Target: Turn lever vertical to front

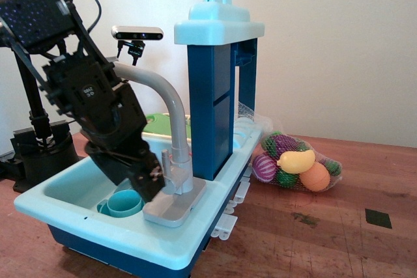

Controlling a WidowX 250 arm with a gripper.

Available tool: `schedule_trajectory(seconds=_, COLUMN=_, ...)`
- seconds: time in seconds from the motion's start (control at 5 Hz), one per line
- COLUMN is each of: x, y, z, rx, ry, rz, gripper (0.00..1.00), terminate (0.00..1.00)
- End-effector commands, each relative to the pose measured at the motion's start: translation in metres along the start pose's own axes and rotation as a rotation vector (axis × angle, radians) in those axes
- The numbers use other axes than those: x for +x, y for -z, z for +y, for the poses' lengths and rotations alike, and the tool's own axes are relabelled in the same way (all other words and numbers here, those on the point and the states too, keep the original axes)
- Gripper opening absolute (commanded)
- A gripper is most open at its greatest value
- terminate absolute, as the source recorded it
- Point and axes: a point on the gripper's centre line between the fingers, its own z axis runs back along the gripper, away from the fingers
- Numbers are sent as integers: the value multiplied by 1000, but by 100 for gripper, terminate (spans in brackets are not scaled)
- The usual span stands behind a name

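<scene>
Overhead, plain cream wall point(339, 43); below, brown wooden table point(313, 226); end effector point(151, 185) opening indiscernible.

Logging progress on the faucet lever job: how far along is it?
Done: the gripper is down in the sink, beside the faucet column. In hand: closing on the lever, which it partly hides; contact is unclear. Left: gripping and turning it to the front.

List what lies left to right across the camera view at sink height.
Black robot gripper → grey plastic toy faucet column → dark blue plastic tower → mesh bag of toy fruit → small black square patch on the wooden table.
</scene>
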Motion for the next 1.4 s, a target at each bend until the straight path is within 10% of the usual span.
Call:
schedule_trajectory(seconds=0.0, x=18, y=-18, z=-10, rx=-279, ry=-146, rz=-87, gripper=100, terminate=0)
schedule_trajectory(seconds=0.6, x=47, y=-21, z=-46, rx=-422, ry=-39, rz=5, gripper=100, terminate=0)
schedule_trajectory(seconds=1.2, x=32, y=-48, z=-29, rx=-305, ry=23, rz=160, gripper=100, terminate=0)
